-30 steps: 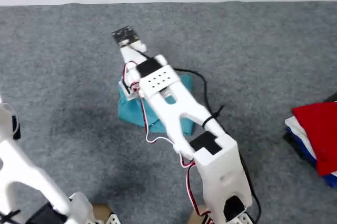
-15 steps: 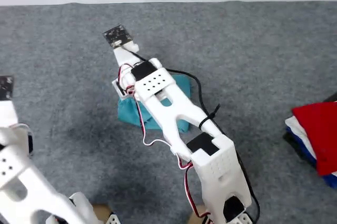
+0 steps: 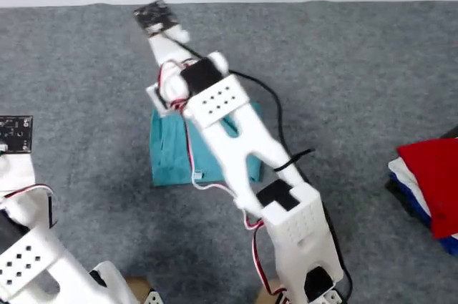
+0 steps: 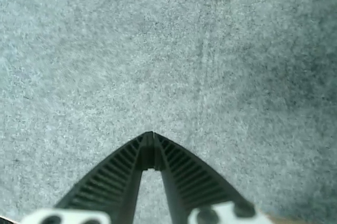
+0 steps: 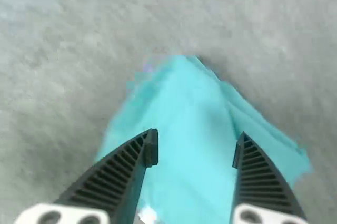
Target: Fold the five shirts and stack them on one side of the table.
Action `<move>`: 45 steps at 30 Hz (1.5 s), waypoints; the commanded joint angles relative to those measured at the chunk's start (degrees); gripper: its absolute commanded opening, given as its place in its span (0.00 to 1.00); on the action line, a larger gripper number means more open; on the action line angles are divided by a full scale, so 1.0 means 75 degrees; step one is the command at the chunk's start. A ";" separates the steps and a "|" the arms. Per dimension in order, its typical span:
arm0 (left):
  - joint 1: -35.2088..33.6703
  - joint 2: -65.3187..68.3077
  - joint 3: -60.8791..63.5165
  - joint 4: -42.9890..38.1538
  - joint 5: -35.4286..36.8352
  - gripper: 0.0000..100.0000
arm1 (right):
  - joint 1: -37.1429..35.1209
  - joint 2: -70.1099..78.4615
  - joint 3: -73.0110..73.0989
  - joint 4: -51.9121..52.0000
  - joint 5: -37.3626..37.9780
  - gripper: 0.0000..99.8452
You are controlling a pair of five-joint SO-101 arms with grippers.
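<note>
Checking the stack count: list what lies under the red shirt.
Under the red shirt, edges of a white layer, a blue layer and a dark layer show; the rest is covered.

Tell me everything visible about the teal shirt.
The teal shirt is soft, plain cloth folded into a rough rectangle with uneven edges and creases. It lies on the grey felt-like table, near the middle, apart from the shirt stack at the high view's right edge. The right arm crosses above it, hiding part. The right tool is open over it; it does not touch the cloth.
</note>
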 commanded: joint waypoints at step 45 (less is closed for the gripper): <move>0.6963 0.9471 -0.4612 -0.0692 0.0809 0.00 | 0.2292 0.2116 0.0199 -0.0229 0.0832 0.01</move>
